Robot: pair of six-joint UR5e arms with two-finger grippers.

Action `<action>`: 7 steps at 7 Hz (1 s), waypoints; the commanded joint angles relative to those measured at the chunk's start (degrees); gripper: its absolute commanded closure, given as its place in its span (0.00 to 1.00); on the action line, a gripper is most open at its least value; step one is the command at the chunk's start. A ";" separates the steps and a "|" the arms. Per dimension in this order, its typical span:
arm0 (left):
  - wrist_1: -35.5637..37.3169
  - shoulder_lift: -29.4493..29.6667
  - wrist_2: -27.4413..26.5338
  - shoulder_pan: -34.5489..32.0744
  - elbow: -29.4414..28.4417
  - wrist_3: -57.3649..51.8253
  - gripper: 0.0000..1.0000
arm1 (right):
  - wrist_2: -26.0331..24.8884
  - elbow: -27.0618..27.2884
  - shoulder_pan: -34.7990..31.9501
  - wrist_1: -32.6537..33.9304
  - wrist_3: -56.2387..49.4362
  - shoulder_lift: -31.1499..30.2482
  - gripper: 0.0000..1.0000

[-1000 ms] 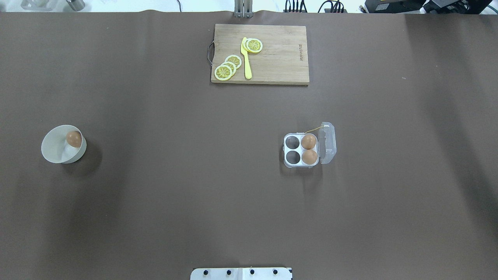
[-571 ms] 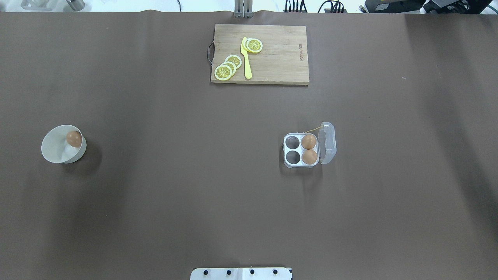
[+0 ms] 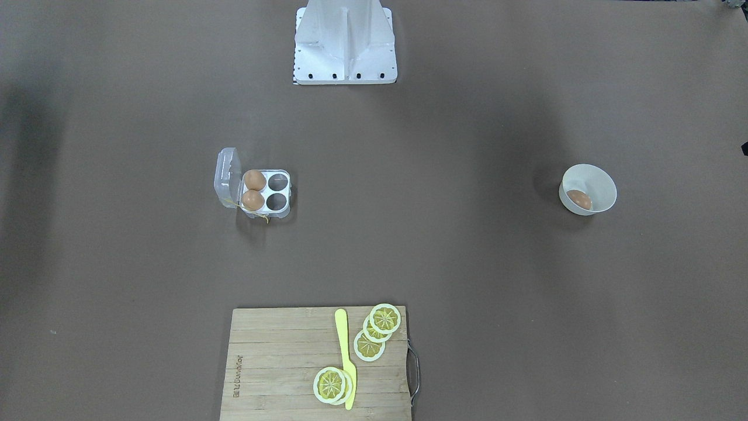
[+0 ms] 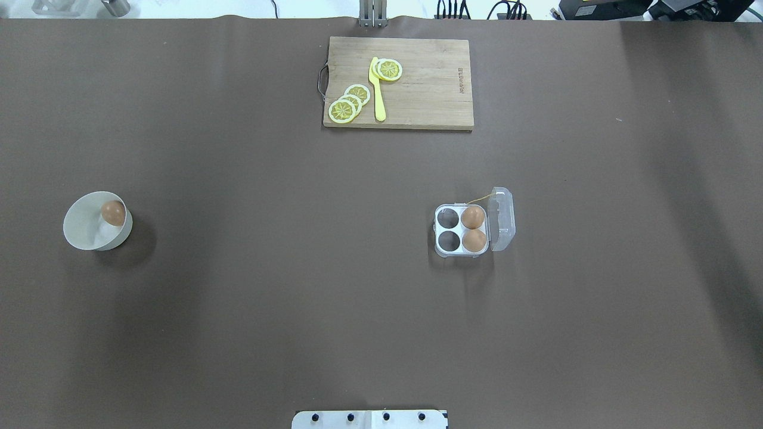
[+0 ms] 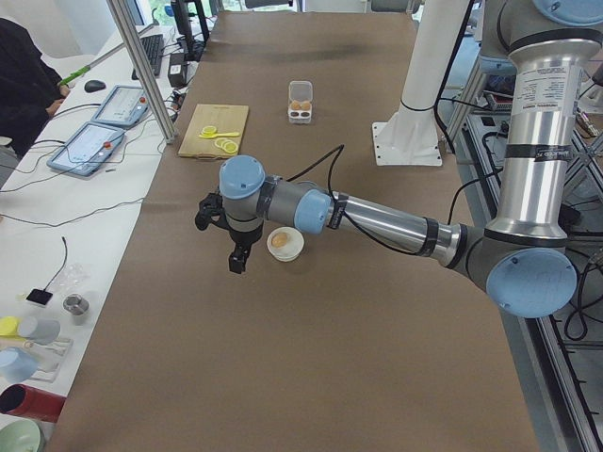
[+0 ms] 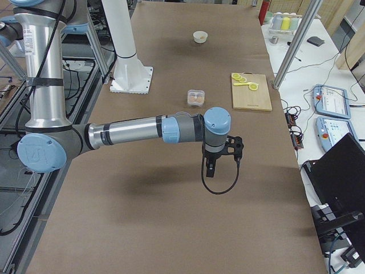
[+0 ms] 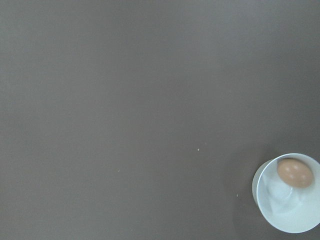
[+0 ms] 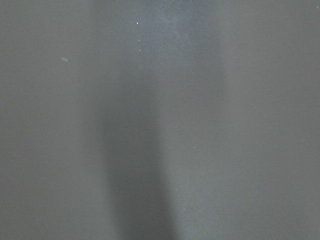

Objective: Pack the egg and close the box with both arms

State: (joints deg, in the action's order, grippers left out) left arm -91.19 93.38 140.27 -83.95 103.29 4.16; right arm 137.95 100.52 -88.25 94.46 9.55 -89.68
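One tan egg (image 4: pixel 112 213) lies in a white bowl (image 4: pixel 83 229) at the table's left; it also shows in the left wrist view (image 7: pixel 295 172). The clear box (image 4: pixel 448 231) stands right of centre with its lid (image 4: pixel 502 218) open. Two eggs (image 4: pixel 473 217) fill the cells beside the lid; the other two cells are empty. My left gripper (image 5: pixel 236 262) hangs beside the bowl (image 5: pixel 285 245), seen only in the exterior left view; I cannot tell if it is open. My right gripper (image 6: pixel 209 170) hovers over bare table, away from the box (image 6: pixel 196 97); I cannot tell its state.
A wooden cutting board (image 4: pixel 429 89) with lemon slices (image 4: pixel 349 101) and a yellow knife (image 4: pixel 377 89) lies at the table's far edge. The white robot base (image 3: pixel 346 44) stands at the near edge. Tablets and bottles lie on side tables.
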 commanded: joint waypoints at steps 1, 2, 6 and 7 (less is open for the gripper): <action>-2.57 4.15 0.55 10.07 0.59 22.33 0.02 | 0.39 -0.06 -0.08 0.02 -0.06 0.04 0.00; -9.82 3.92 -4.17 14.73 0.59 32.47 0.02 | 0.74 0.37 -0.08 0.02 -0.06 -0.05 0.00; -23.25 -2.24 -12.57 23.73 -0.90 41.71 0.08 | 2.06 0.38 0.00 -0.07 -0.06 -0.58 0.00; -23.34 -2.06 -15.79 26.27 -1.51 43.28 0.08 | 2.41 0.38 0.00 -0.07 -0.06 -0.58 0.00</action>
State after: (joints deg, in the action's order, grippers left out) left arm -113.92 91.44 127.28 -60.43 102.43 45.95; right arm 139.83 100.89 -88.25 94.40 9.49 -90.19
